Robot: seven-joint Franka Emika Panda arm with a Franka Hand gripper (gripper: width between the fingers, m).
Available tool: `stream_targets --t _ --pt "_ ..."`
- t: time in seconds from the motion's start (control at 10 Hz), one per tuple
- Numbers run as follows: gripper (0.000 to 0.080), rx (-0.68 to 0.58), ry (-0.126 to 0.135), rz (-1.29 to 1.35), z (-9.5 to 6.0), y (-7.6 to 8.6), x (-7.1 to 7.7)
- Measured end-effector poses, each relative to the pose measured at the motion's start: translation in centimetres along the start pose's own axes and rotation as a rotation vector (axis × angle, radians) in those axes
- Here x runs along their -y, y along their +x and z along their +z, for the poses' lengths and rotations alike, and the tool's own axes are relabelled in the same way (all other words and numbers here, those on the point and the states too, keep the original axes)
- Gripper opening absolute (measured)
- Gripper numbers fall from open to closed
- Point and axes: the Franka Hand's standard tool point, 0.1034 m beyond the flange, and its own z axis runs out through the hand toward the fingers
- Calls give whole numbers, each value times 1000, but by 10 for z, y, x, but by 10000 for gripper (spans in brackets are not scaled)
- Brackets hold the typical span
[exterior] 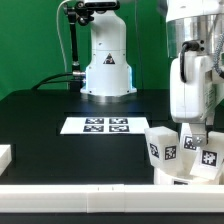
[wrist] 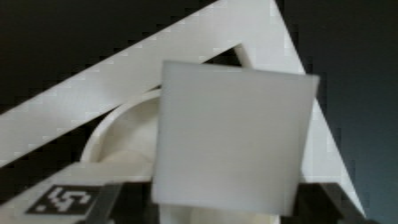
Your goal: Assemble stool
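My gripper [exterior: 192, 132] hangs over the table's front corner at the exterior view's right, shut on a white blocky stool leg [wrist: 231, 120]. In the wrist view my gripper [wrist: 231, 206] has its dark fingers [wrist: 128, 206] pressed against both sides of that leg. The round white seat [wrist: 118, 132] shows partly behind the leg, and its rim [exterior: 176, 176] lies low under my gripper. Two more tagged white legs, one [exterior: 160, 148] on the left and one [exterior: 208, 156] behind, stand up near my gripper. A marker tag [wrist: 68, 198] shows beside one finger.
The marker board [exterior: 107, 125] lies mid-table in front of the arm's white base [exterior: 107, 70]. A plain white bar [exterior: 80, 196] runs along the front edge and another piece [exterior: 5, 155] sits at the exterior view's left. In the wrist view the bars [wrist: 240, 35] meet in a corner behind the seat.
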Motion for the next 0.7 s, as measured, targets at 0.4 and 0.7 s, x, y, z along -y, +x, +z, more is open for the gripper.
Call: stream_targets --t 0.4,0.7 --pt "335 50 16 136 1 -2 -3" --pt "335 74 33 195 2 -3 -8"
